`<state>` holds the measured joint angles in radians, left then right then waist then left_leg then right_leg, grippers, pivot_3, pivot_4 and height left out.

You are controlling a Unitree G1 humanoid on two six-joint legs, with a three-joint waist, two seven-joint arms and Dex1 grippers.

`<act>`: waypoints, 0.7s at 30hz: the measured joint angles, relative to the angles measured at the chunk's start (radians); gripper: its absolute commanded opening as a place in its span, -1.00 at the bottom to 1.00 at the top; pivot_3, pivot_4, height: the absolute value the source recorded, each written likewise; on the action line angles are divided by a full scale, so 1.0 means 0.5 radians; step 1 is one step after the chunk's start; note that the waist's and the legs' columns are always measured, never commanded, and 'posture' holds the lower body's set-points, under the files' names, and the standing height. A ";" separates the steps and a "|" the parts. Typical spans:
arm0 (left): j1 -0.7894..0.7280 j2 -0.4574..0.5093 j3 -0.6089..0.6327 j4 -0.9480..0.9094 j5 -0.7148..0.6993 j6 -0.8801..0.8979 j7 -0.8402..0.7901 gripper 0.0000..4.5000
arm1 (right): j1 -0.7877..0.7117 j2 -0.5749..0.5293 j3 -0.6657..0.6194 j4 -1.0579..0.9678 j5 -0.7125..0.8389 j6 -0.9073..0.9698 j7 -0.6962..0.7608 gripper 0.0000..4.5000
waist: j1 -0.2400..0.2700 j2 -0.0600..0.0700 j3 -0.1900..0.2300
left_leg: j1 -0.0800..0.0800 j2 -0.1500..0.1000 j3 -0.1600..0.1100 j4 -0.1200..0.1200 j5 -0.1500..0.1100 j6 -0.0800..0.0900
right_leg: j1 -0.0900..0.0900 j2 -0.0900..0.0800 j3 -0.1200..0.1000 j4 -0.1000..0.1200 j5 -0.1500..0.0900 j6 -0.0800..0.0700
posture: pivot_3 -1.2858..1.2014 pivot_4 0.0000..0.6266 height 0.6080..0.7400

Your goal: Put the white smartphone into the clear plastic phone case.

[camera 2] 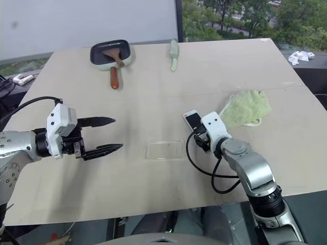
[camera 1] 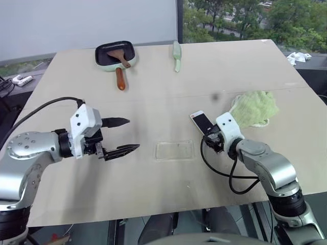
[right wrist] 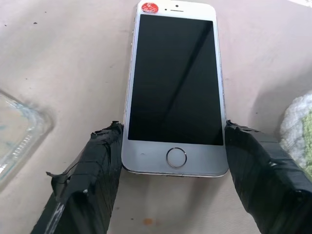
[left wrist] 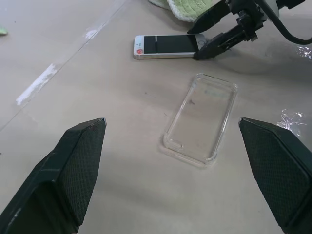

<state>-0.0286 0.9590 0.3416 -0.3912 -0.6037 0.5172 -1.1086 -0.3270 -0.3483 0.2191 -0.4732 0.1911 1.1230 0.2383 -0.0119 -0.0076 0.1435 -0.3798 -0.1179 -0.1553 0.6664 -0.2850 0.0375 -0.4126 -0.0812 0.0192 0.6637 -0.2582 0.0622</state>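
I find the white smartphone (right wrist: 174,92) flat on the bench (camera 1: 168,92), screen up, beside the empty clear plastic phone case (camera 1: 174,150), my right hand (right wrist: 170,170) straddling its home-button end, fingers touching both long edges, left hand (camera 1: 120,135) wide apart; rigid, slick, thin, so I judge an edge pinch best.

right gripper (camera 1: 211,133) covers white smartphone (camera 1: 202,121) near end; clear plastic phone case (right wrist: 17,134) cropped in right wrist view; contact unclear
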 measured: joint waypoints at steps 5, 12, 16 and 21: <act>0.047 0.000 0.000 0.020 0.013 -0.018 -0.024 1.00 | -0.010 -0.159 0.002 0.095 -0.014 -0.181 0.125 0.26 | -0.001 0.002 0.001 | -0.001 0.000 0.000 -0.002 0.000 0.000 | -0.001 0.000 0.000 -0.001 0.000 0.000 | 0.03 -0.52 1.00; 0.061 0.000 0.000 0.099 0.050 -0.062 -0.057 1.00 | -0.022 -0.339 0.009 0.195 -0.020 -0.565 0.430 0.26 | -0.002 0.003 0.003 | -0.002 0.000 0.000 -0.004 0.000 0.000 | -0.002 0.000 0.000 -0.003 0.000 0.000 | 0.03 -0.52 1.00; 0.061 0.000 0.000 0.109 0.049 -0.070 -0.077 1.00 | -0.051 -0.436 0.053 0.204 -0.018 -0.815 0.677 0.26 | -0.006 0.003 0.003 | -0.002 0.000 0.000 -0.004 0.000 0.000 | -0.002 0.000 0.000 -0.003 0.000 0.000 | 0.03 -0.52 1.00; 0.032 0.000 -0.007 0.213 0.070 -0.110 -0.124 1.00 | -0.196 -0.577 0.144 0.271 0.031 -1.013 1.094 0.26 | -0.003 0.003 0.004 | -0.003 0.001 0.000 -0.004 0.000 0.000 | -0.002 0.000 -0.001 -0.003 0.000 0.000 | 0.03 -0.52 1.00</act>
<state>-0.0125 0.9590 0.3381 -0.2848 -0.5686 0.4622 -1.1708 -0.4248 -0.6366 0.2912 -0.3375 0.2068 0.6166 0.7851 -0.0133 -0.0061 0.1456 -0.3811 -0.1175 -0.1554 0.6645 -0.2851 0.0376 -0.4133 -0.0813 0.0188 0.6620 -0.2583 0.0622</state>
